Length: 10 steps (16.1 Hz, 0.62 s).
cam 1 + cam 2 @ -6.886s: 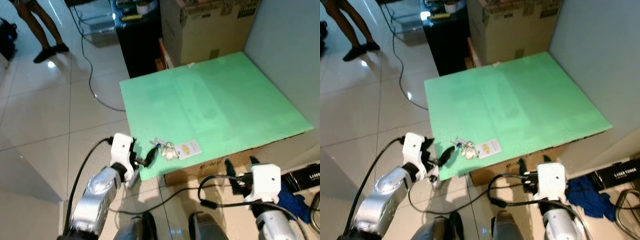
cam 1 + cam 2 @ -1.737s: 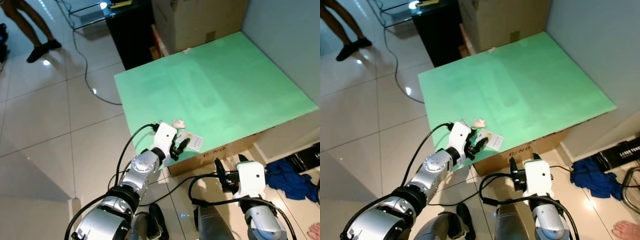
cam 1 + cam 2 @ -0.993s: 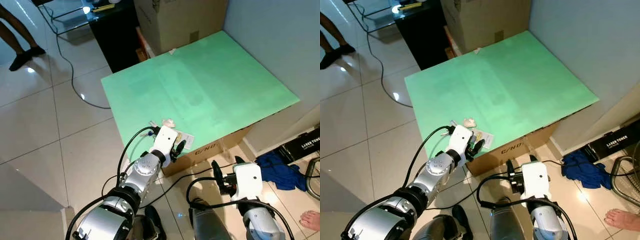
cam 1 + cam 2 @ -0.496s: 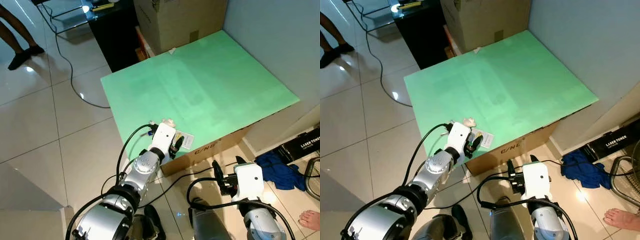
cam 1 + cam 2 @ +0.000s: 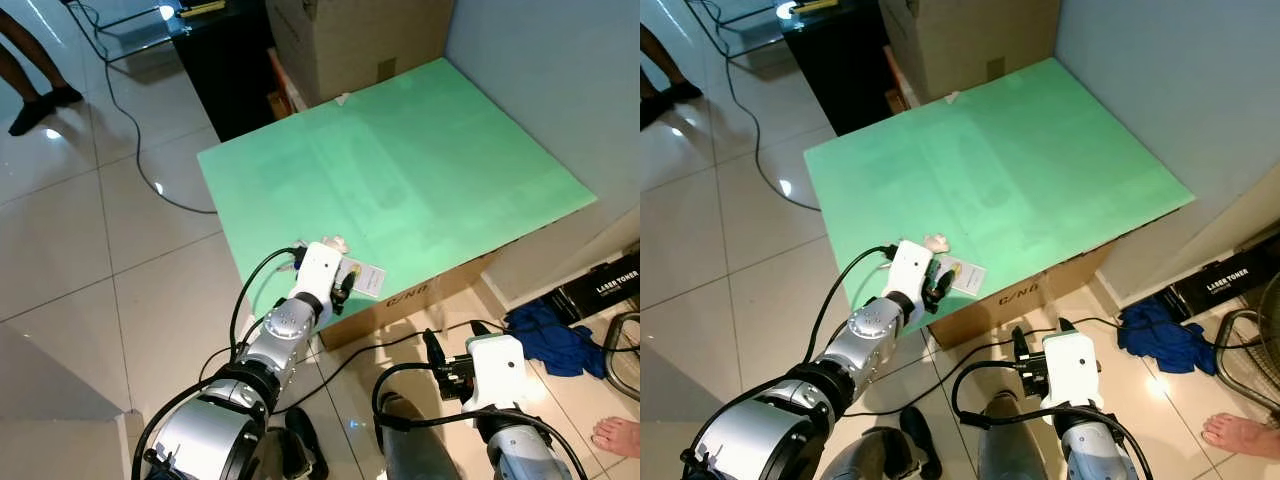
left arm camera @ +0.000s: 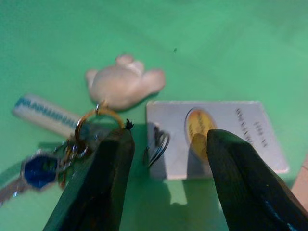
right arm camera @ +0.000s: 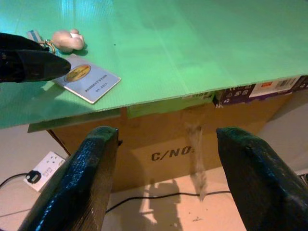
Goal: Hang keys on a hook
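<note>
Now the left gripper holds its fingers spread over the white card's left part, the bunch of keys with cream bear charm mostly left of them, on the green worktop; closing off-centre might pinch only the card. Right gripper, spread, hangs idle.

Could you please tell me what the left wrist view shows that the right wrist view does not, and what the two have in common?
Left wrist view alone: a small silver ring between the open left gripper fingers, and a blue-headed key left of them.

Right wrist view alone: the brown cardboard box under the board, a white wall socket, and the open right gripper held low before the box.

Both: the green board, the cream bear-shaped charm, the gold key ring, at least part of the white printed strip tag, and the white card with a gold oval.
</note>
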### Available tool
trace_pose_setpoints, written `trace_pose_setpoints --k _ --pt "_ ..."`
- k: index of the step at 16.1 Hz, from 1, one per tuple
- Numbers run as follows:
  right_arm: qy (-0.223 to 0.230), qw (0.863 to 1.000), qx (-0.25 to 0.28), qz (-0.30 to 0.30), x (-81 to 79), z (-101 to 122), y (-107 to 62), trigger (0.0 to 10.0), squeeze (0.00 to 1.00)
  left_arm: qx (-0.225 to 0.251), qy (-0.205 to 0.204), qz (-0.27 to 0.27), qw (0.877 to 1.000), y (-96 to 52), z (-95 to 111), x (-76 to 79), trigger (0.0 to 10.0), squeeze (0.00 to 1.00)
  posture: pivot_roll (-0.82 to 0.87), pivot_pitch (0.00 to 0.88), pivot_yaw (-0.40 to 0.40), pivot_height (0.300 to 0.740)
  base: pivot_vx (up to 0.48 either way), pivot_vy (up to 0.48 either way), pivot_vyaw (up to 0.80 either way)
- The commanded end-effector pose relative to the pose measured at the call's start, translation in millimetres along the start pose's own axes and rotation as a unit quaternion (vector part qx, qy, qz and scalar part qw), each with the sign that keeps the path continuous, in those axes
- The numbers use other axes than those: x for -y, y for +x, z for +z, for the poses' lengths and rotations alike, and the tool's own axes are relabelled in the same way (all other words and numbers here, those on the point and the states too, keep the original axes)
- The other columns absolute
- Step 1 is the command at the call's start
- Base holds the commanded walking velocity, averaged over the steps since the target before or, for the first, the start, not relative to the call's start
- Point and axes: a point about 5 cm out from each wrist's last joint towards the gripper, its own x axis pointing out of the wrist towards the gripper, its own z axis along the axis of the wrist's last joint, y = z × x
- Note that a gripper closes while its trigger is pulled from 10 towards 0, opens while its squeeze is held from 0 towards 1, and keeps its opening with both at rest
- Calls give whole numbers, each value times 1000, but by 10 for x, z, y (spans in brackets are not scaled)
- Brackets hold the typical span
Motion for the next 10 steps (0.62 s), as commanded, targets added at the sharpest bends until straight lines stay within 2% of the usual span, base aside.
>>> trace_pose_setpoints --k 1,6,7,8,9,10 --pt "3 1000 1 2 -25 27 -30 10000 0 -21 -14 12 1000 -24 -85 -35 10000 0 -471 274 157 740 0 0 0" --pt "4 1000 0 4 -32 30 -28 10000 0 -24 -12 14 1000 -50 -130 -69 10000 0 -462 274 154 740 0 0 0" --pt "3 1000 -1 6 -30 34 -26 10000 0 -28 -12 13 999 -55 -146 -66 9373 0 -460 276 152 740 0 0 0" --pt "3 1000 -1 7 -28 36 -28 10000 0 -30 -13 13 999 -54 -151 -63 3529 0 -461 276 151 740 0 0 0" --pt "3 1000 -1 7 -24 36 -28 10000 0 -31 -13 14 999 -53 -152 -60 0 0 -462 276 151 740 0 0 0" --pt "3 1000 -2 7 -23 36 -29 10000 0 -32 -12 13 999 -52 -152 -57 0 0 -463 276 152 740 0 0 0"
